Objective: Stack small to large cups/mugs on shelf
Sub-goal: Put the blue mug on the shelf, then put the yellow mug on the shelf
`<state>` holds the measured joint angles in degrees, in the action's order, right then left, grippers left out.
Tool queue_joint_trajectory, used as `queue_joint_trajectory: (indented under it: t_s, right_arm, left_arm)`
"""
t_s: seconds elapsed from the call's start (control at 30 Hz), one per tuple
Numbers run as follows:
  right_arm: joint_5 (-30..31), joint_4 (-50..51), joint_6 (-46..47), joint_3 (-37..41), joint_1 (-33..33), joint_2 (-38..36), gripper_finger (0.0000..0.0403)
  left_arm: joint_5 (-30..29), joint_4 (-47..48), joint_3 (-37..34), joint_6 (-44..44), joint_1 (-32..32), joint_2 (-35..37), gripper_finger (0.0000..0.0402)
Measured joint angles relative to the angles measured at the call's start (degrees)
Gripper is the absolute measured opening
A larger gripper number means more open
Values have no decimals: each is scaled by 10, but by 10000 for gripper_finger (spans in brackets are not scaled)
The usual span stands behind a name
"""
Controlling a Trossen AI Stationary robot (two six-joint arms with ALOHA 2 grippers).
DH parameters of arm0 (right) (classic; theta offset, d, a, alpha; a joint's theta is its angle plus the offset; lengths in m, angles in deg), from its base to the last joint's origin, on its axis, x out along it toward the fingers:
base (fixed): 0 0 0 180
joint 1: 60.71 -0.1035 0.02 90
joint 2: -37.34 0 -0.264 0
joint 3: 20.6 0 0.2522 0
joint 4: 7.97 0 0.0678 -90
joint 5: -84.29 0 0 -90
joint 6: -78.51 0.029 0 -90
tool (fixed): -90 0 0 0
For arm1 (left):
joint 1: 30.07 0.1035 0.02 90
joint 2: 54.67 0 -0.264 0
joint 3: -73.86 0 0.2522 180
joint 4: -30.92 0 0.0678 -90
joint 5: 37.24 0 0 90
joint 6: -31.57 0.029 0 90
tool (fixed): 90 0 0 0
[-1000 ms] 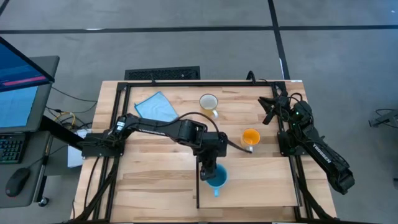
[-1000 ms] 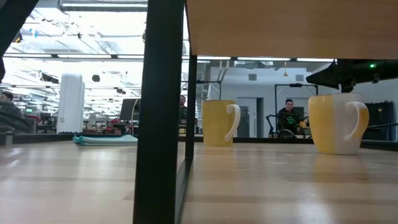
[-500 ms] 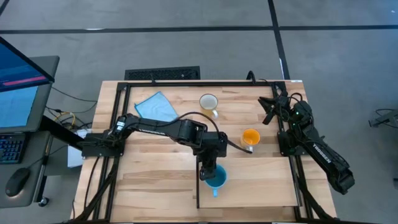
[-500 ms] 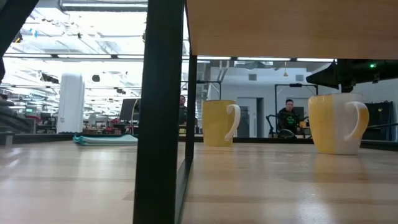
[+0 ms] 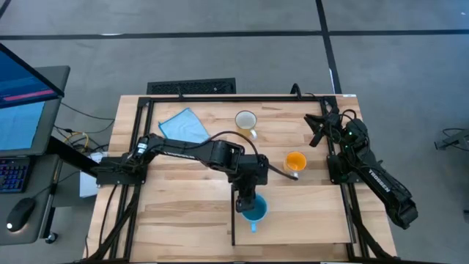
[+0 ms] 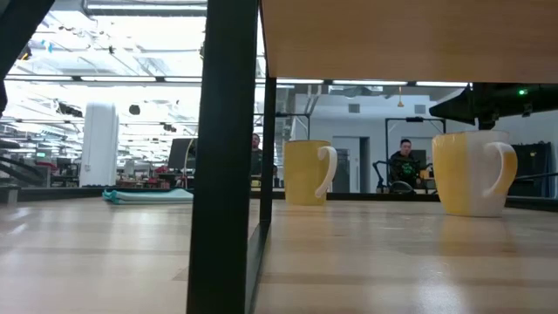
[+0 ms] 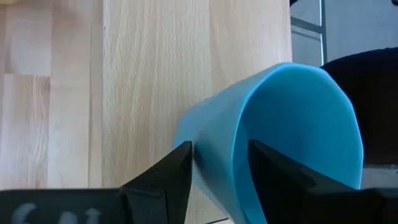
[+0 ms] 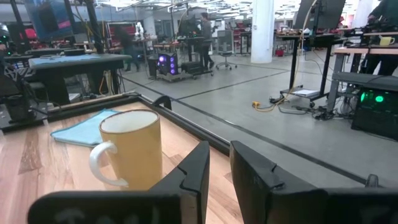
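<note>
The small light-blue mug [image 5: 255, 211] is on the light-wood shelf [image 5: 308, 220] near its left edge, handle toward the near edge. My left gripper [image 5: 246, 202] is part open around the mug's rim, which shows close up in the left wrist view [image 7: 292, 124]. The orange mug [image 5: 294, 162] stands on the table just beyond the shelf. The larger pale mug [image 5: 245, 119] stands upright near the far edge and also shows in the right wrist view [image 8: 132, 149]. My right gripper [image 5: 316, 130] waits at the table's right side, part open and empty. My left gripper straddles the blue mug's wall at the rim [image 7: 235, 146], one finger [image 7: 268, 168] inside the mug and one [image 7: 179, 171] outside. The fingers come from above, pointing down. I cannot tell whether the mug's base rests on the shelf.
A blue cloth [image 5: 183, 126] lies flat at the far left. In the low view the shelf board [image 6: 410, 39] is raised on dark posts [image 6: 228, 157], with both other mugs standing beyond it. People sit in the room behind the table.
</note>
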<state>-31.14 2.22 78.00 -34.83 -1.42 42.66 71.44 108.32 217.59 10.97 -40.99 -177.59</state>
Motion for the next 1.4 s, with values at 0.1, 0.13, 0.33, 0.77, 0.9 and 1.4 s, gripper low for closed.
queue_joint_trajectory:
  t_s: [0.1,0.13,0.33,0.77,0.9,1.4]
  right_arm:
    - [0,0,0,0,0,0,86]
    - [0,0,0,0,0,0,86]
    - [0,0,0,0,0,0,86]
    - [0,0,0,0,0,0,86]
    - [0,0,0,0,0,0,86]
    - [0,0,0,0,0,0,86]
  left_arm:
    - [0,-3,0,0,0,0,147]
    - [-1,-3,0,-1,0,0,147]
    - [-20,-5,0,-14,0,0,159]
    - [11,-2,0,-29,1,0,189]
    - [13,-2,0,-30,1,0,207]
    - [10,17,49,-25,3,8,301]
